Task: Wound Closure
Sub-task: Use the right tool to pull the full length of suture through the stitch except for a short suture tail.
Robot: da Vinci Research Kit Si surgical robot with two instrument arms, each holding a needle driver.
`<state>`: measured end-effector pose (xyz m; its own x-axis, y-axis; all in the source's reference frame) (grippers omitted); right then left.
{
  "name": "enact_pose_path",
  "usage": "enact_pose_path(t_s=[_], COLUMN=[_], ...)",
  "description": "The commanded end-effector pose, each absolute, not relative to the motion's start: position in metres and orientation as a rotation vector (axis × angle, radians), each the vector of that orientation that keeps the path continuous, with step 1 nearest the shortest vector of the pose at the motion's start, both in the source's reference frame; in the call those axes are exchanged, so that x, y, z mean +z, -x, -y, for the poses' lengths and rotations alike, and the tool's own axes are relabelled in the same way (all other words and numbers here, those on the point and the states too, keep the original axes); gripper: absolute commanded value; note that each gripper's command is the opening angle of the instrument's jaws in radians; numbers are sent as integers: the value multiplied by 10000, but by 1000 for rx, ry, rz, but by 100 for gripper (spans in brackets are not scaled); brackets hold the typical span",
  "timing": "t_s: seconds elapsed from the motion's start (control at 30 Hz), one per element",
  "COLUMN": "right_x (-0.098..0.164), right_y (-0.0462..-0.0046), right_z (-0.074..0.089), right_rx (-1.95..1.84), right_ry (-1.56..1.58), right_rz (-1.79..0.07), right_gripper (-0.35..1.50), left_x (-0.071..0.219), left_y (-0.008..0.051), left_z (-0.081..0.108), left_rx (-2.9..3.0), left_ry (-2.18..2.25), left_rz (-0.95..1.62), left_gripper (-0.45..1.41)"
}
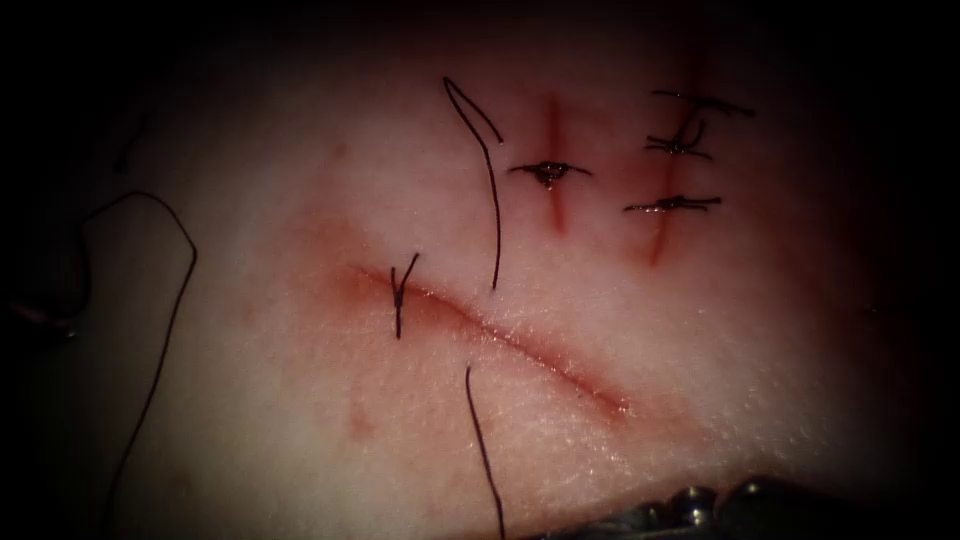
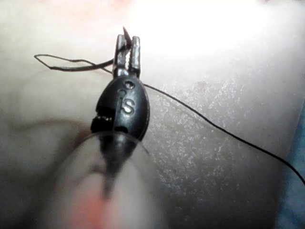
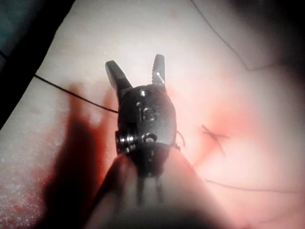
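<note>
A: Over the pale, soft pork-belly tissue (image 1: 300,420) now, and its long slanting red cut (image 1: 500,335) has one knotted stitch (image 1: 400,290) near its left end. Dark thin thread (image 1: 485,180) runs up from the cut's right side, and more trails down from its left side.

B: Where's the needle?

A: The left wrist view answers that. The left arm's slim steel needle driver (image 2: 128,45) has its jaws clamped on the small dark curved needle (image 2: 126,34), which pokes out past the tips, clear of the tissue. Which part of the curve, I can't tell. Thread drapes past that tool.

B: And the right?

A: The right arm's steel needle driver (image 3: 136,71) has jaws spread wide, holding nothing, hovering above the tissue. The endoscope catches a metal tool joint (image 1: 690,505) at the bottom edge.

B: Handling?

A: The needle's stiff, tiny and slippery: best gripped on its body, I'd say. Thread's limp, snag-prone. Tissue looks yielding.
</note>
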<state>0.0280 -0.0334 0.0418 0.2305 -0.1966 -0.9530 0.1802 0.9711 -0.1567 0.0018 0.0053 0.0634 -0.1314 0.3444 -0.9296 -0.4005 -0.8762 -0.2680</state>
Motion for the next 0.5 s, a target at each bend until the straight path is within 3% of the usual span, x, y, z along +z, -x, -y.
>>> enact_pose_path(t_s=[0.03, 0.5], right_x=[435, 535], right_y=[-284, -285], right_z=[318, 271], right_rx=[-256, -249], right_ry=[24, 72], right_rz=[-1312, -1248], right_gripper=[148, 146], left_x=[641, 645], left_y=[-12, -11], left_z=[-47, -43], left_rx=[2048, 2051], left_ry=[1667, 1671], left_rz=[-59, -62], left_gripper=[-45, -45])
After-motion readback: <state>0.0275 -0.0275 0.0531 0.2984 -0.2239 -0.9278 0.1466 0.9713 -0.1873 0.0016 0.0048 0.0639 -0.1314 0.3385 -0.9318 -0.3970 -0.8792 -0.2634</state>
